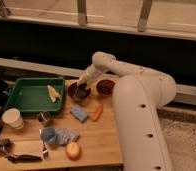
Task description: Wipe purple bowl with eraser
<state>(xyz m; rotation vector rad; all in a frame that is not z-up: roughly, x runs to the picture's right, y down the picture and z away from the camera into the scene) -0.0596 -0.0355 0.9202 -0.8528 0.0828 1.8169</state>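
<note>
Starting at the near edge of the wooden table (103,142), you are seeing a round orange fruit (73,150). Behind it a blue sponge (79,113) and an orange-red stick (97,112) are lying mid-table. At the far edge the gripper (81,90) is held just above the purple bowl (78,92), beside the dark red bowl (105,87); you cannot tell its grip, nor see the eraser.

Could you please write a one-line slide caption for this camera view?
Gripper held over the purple bowl beside the dark red bowl, with blue sponge nearby.
</note>
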